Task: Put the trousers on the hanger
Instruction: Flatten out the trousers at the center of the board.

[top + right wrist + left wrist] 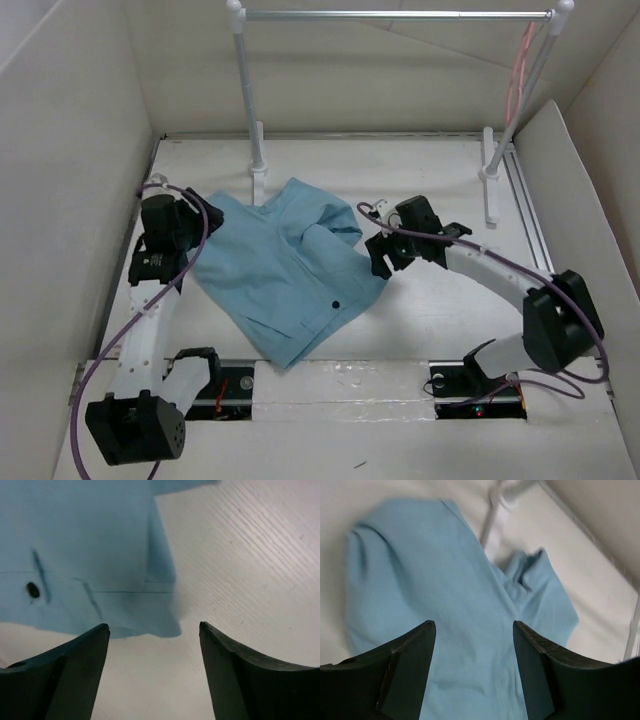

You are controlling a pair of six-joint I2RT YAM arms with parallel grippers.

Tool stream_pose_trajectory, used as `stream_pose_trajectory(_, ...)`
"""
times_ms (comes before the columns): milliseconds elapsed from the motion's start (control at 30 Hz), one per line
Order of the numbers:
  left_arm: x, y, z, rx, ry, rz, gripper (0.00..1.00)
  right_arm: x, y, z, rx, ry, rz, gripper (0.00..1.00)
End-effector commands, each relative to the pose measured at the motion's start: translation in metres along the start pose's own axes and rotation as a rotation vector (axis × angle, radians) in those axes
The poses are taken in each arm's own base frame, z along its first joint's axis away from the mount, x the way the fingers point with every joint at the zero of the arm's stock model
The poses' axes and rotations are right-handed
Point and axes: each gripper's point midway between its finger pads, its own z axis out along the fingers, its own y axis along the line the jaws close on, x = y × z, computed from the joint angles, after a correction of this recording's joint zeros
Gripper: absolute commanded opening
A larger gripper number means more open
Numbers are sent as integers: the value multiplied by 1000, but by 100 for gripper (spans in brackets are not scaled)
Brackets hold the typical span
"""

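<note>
Both pairs of jaws stand spread with nothing pinched: the left gripper (474, 625) hangs over the left side of the trousers (290, 270), and the right gripper (154, 626) hangs over bare worktop (430, 330) just beside the cloth's right edge. One pair of trousers lies rumpled and partly folded on the worktop, left of its middle, between the two grippers, with one dark button (33, 590) showing on the waistband toward the near side. One hanger (518, 75) hangs from the right end of the single silver rail (395, 15) along the far edge, near the far right corner and well apart from the trousers. Two white posts (245, 95) carry that rail, and the left post's foot stands just beyond the far tip of the cloth.
</note>
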Motion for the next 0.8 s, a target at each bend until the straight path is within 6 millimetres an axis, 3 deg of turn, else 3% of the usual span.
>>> stream_pose_trajectory(0, 71, -13, -12, 100, 208, 53, 58, -13, -21, 26, -46, -99, 126, 78)
stream_pose_trajectory(33, 96, -10, -14, 110, 271, 54, 59, -10, -26, 30, -48, -102, 166, 81)
stream_pose_trajectory(100, 131, -26, -26, 180, 355, 62, 61, -9, -31, 40, -71, -126, 190, 83)
stream_pose_trajectory(133, 146, -24, -28, 170, 385, 71, 62, -2, -35, 48, -73, -106, 212, 84)
stream_pose_trajectory(200, 174, -33, -37, 199, 464, 95, 65, -3, -28, 56, -145, -115, 215, 84)
stream_pose_trajectory(300, 207, -36, -53, 213, 591, 131, 67, 6, -10, 65, -262, -99, 230, 71)
stream_pose_trajectory(367, 228, -34, -68, 208, 656, 172, 67, 4, 0, 60, -291, -118, 247, 50)
stream_pose_trajectory(400, 233, -33, -73, 210, 669, 185, 67, 12, 4, 58, -300, -109, 260, 36)
stream_pose_trajectory(433, 243, -30, -79, 212, 698, 210, 67, 11, 5, 54, -299, -118, 263, 4)
stream_pose_trajectory(500, 253, -27, -86, 203, 733, 240, 67, 11, -7, 38, -228, -121, 277, 0)
stream_pose_trajectory(533, 256, -29, -87, 210, 737, 256, 67, 4, -22, 28, -166, -141, 281, 0)
stream_pose_trajectory(567, 264, -36, -93, 235, 756, 276, 67, 12, -44, 17, -40, -109, 312, 0)
stream_pose_trajectory(600, 270, -42, -92, 240, 766, 290, 67, -3, -59, -7, 42, -163, 307, 0)
stream_pose_trajectory(633, 270, -57, -94, 271, 765, 293, 67, -24, -88, -35, 146, -224, 316, 0)
stream_pose_trajectory(667, 280, -70, -104, 312, 792, 319, 67, -19, -116, -59, 300, -204, 356, 0)
stream_pose_trajectory(700, 297, -90, -109, 352, 826, 353, 67, -36, -154, -111, 502, -264, 362, 0)
stream_pose_trajectory(733, 291, -101, -111, 373, 809, 344, 67, -36, -155, -111, 504, -265, 362, 0)
stream_pose_trajectory(767, 296, -115, -117, 406, 816, 355, 67, -41, -188, -151, 682, -297, 407, 0)
